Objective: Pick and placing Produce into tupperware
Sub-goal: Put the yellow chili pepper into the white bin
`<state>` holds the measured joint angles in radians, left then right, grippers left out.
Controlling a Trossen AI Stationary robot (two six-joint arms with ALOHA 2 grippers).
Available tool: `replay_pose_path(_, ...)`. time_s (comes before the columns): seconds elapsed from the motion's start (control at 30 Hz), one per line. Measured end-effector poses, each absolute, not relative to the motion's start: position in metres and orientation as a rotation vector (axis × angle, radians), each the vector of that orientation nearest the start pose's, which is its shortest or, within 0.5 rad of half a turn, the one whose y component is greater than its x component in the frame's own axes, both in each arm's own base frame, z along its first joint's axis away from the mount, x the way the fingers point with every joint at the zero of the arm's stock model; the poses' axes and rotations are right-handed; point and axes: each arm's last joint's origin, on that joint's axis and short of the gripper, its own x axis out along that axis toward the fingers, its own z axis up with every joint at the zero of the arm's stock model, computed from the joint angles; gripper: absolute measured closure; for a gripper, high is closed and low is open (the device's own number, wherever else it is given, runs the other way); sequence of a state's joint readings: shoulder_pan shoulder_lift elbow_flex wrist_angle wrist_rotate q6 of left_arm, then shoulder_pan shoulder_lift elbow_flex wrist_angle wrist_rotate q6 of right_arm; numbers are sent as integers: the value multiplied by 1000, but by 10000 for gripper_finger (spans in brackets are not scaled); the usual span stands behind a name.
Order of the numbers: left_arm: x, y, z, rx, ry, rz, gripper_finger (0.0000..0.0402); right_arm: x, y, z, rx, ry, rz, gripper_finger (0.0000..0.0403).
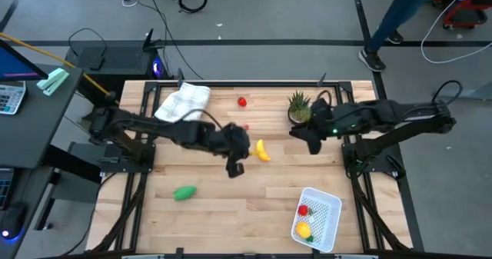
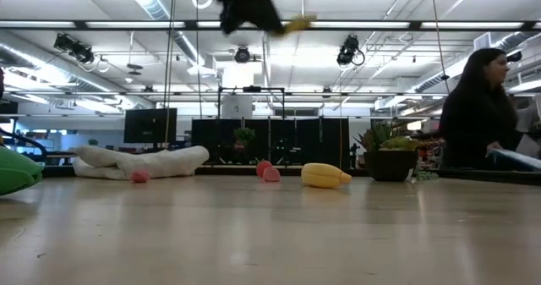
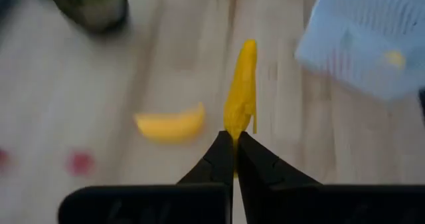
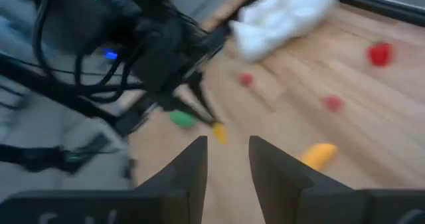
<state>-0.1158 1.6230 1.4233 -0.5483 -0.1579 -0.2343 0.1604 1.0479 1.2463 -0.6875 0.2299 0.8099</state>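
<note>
Two pieces already in white perforated plastic tupperware at 5 o'clock. Left tool clenched on thin yellow piece; right tool released. Yellow banana, green oblong piece, red round pieces left on desk.

Tupperware sits at surface front-right w/ two produce pieces in it, banana mid-surface, oblong piece front-left, cloth back-left, potted plant back-right.

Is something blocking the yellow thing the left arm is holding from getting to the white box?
No, nothing that shows. The left gripper is shut on the yellow piece, lifted above the table. Only bare wood lies between it and the tupperware. The banana lies off to the side, and the right gripper waits by the potted plant.
</note>
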Motion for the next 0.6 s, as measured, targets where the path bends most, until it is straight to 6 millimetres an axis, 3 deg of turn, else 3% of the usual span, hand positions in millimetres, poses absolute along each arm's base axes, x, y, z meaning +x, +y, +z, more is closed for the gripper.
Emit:
replay_pose_path(0.2,359,-17,388,5,512,134,391,199,25,400,713,372,-236,283)
replay_pose_path(0.3,356,-7,411,34,453,151,393,207,25,396,702,388,-247,273)
replay_pose_path(0.4,355,3,418,24,440,177,393,216,25,391,678,405,-256,253)
replay_pose_path(0.6,356,12,413,-1,461,208,384,241,21,392,632,303,-267,202)
